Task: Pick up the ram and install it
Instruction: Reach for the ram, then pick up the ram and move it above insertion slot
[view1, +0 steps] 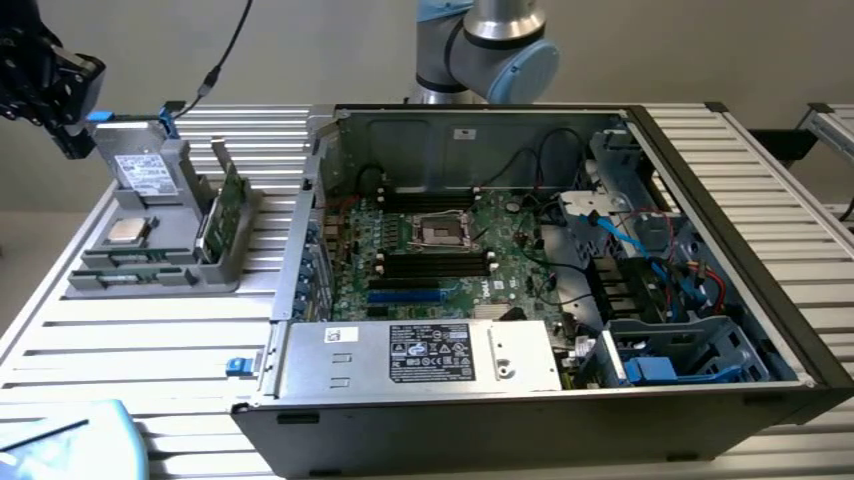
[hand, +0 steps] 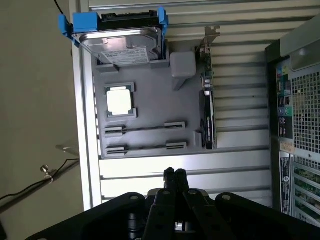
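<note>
The gripper (hand: 174, 174) hangs well above the grey tray (hand: 150, 120), its two black fingers pressed together with nothing between them. It touches nothing on the tray.

The two ram (hand: 206, 85) sticks stand on their long edges in narrow holders at one end of the tray, upright and apart from the gripper. At the other end of the tray a hard drive (hand: 122, 42) in blue rails leans on its rest. A processor (hand: 120, 101) lies flat in its recess near the tray's middle, between the drive and the pair of narrow holders with the ram.

By my reading the pick-up is not yet made and the work stands at the approach to the tray. Taking a stick would call for the fingers to part and line up across its thin top edge, since the other stick sits close beside it and leaves little room for a skewed grip. The black memory slots (view1: 427, 262) on the motherboard inside the case, well away from the tray, look unfilled.

The tray and the case share a slatted metal table (view1: 147, 340). The arm's base (view1: 481, 50) rises behind the case, on the far side from the tray. A plain pale wall backs the scene, and a thin cable (hand: 30, 185) trails over the floor beyond the table edge nearest the tray.
</note>
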